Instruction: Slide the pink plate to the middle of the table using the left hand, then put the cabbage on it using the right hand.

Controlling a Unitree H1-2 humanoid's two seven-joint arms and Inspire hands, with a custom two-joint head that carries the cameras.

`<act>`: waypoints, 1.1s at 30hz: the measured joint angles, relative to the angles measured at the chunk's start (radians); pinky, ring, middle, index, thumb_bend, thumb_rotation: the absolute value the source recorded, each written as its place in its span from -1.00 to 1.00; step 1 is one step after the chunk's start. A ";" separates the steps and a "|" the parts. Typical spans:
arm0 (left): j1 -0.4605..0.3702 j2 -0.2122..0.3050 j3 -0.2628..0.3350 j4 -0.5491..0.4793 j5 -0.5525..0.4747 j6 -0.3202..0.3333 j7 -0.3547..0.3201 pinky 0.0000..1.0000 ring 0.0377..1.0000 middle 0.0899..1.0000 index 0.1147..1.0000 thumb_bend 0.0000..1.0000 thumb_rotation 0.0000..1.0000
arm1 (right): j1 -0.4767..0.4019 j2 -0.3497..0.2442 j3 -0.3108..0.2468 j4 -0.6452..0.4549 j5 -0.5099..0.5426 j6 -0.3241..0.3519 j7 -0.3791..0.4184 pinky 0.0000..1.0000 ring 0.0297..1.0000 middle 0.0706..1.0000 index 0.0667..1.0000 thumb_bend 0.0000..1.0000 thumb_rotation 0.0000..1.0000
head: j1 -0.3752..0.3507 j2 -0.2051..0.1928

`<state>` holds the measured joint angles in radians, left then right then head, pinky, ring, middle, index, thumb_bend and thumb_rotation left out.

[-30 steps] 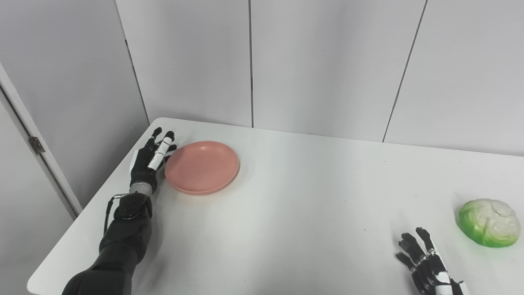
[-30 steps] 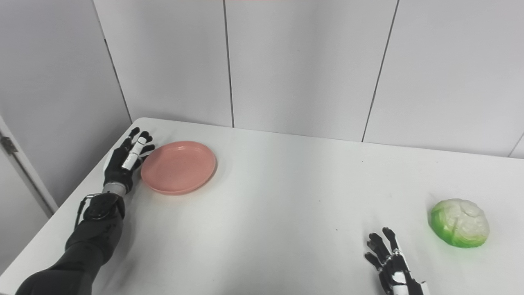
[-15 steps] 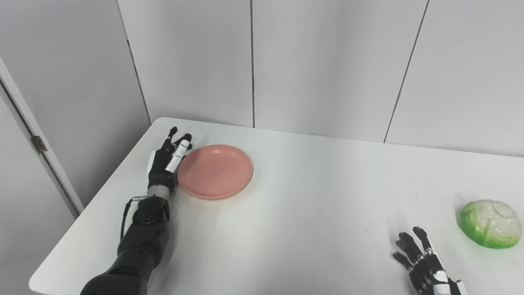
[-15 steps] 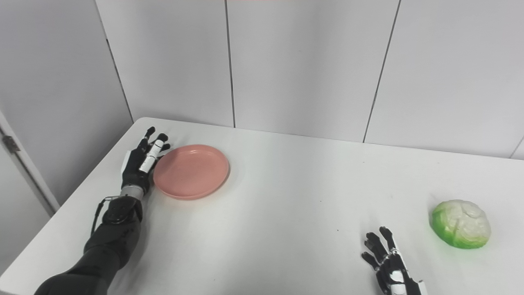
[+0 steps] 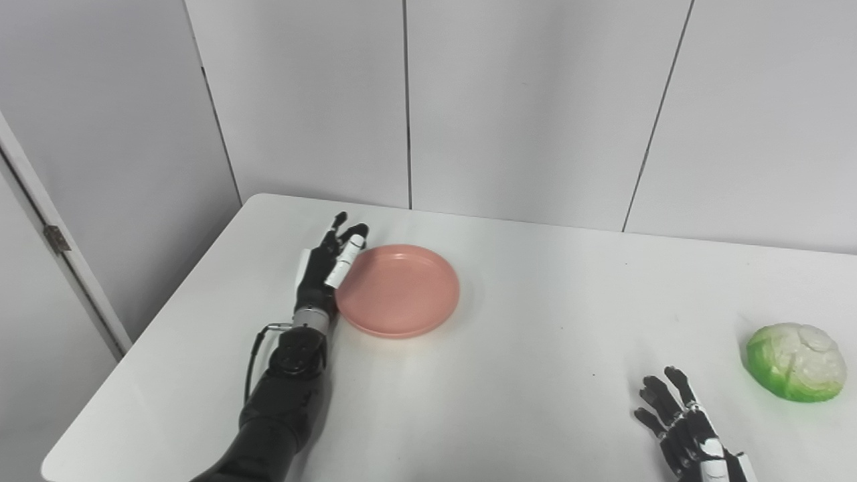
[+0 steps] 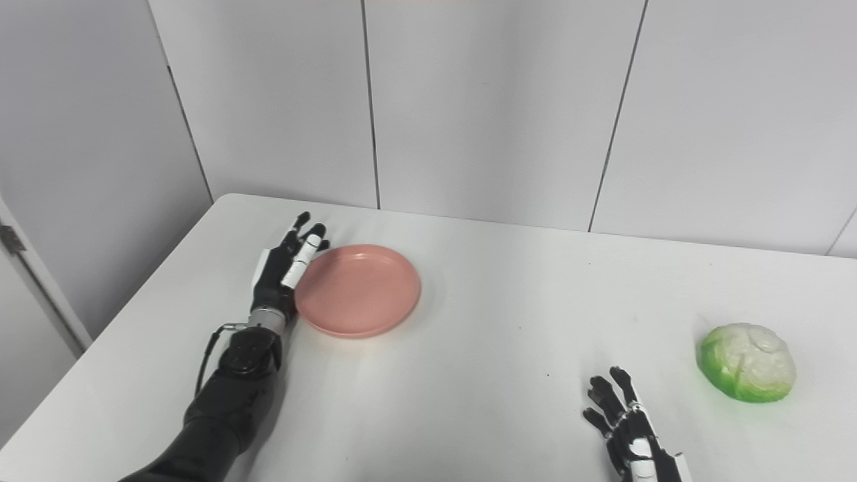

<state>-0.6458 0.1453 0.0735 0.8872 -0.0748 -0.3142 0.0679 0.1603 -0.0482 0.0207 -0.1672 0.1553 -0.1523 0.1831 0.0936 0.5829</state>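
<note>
Bare table (image 5: 535,375) between pink plate (image 5: 402,289) and cabbage (image 5: 795,361).

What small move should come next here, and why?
Probably the left robot hand should push the pink plate further right: it rests flat against the plate's left rim, and the plate sits left of the table's middle. The cabbage waits untouched.

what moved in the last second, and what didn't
The left hand, open and flat against the near-left rim of the pink plate, has pushed it to the right along the table, away from the left corner toward the middle. Nothing was grasped or let go. The cabbage stayed where it lay near the right edge, and the right hand stayed open at the near edge.
</note>
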 measured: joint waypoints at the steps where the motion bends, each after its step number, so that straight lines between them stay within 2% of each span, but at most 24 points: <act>1: 0.010 -0.015 -0.002 -0.027 0.004 0.018 0.003 0.36 0.64 0.73 0.78 0.74 0.54 | 0.000 0.000 0.001 0.000 0.000 0.000 0.000 0.76 0.81 0.77 0.89 0.69 1.00 | 0.000 0.000; 3: 0.033 -0.033 -0.003 -0.082 0.018 0.053 0.015 0.43 0.66 0.74 0.79 0.76 0.54 | -0.001 0.000 0.003 0.000 -0.001 0.000 0.000 0.75 0.81 0.76 0.88 0.69 1.00 | -0.006 0.002; 4: 0.043 -0.044 -0.003 -0.104 0.019 0.069 0.022 0.53 0.69 0.75 0.81 0.76 0.55 | -0.001 0.000 0.005 0.000 -0.001 0.000 0.000 0.74 0.80 0.75 0.87 0.69 1.00 | -0.014 0.003; 6: 0.065 -0.062 -0.002 -0.155 0.023 0.103 0.039 0.57 0.70 0.76 0.82 0.76 0.55 | -0.002 0.001 0.006 0.000 -0.003 0.000 -0.002 0.73 0.79 0.75 0.87 0.70 1.00 | -0.025 0.005; 9: 0.090 -0.079 -0.004 -0.224 0.034 0.160 0.050 0.46 0.68 0.75 0.83 0.70 0.61 | -0.002 0.005 0.010 0.000 -0.007 0.000 -0.007 0.72 0.78 0.74 0.86 0.67 1.00 | -0.038 0.008; 16: 0.144 -0.133 -0.021 -0.349 0.044 0.253 0.053 0.40 0.67 0.73 0.79 0.64 0.67 | -0.003 0.008 0.033 0.000 -0.023 0.000 -0.023 0.74 0.78 0.74 0.87 0.67 1.00 | -0.112 0.015; 22: 0.176 -0.164 -0.039 -0.406 0.047 0.283 0.053 0.50 0.69 0.75 0.79 0.63 0.65 | -0.005 0.012 0.055 0.000 -0.045 0.000 -0.038 0.76 0.79 0.74 0.86 0.70 1.00 | -0.149 0.025; 26: 0.178 -0.170 -0.040 -0.408 0.042 0.283 0.053 0.52 0.68 0.72 0.76 0.66 0.60 | -0.007 0.015 0.068 0.000 -0.058 0.002 -0.050 0.75 0.79 0.74 0.85 0.73 1.00 | -0.172 0.017; 33: 0.180 -0.180 -0.039 -0.408 0.038 0.282 0.052 0.59 0.74 0.74 0.76 0.63 0.65 | -0.010 0.023 0.108 0.000 -0.095 0.004 -0.088 0.73 0.79 0.74 0.85 0.73 1.00 | -0.218 0.012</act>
<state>-0.4657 -0.0351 0.0346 0.4787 -0.0371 -0.0325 0.1202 0.1501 -0.0248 0.1287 -0.1670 0.0600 -0.1485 0.0953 -0.1243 0.5952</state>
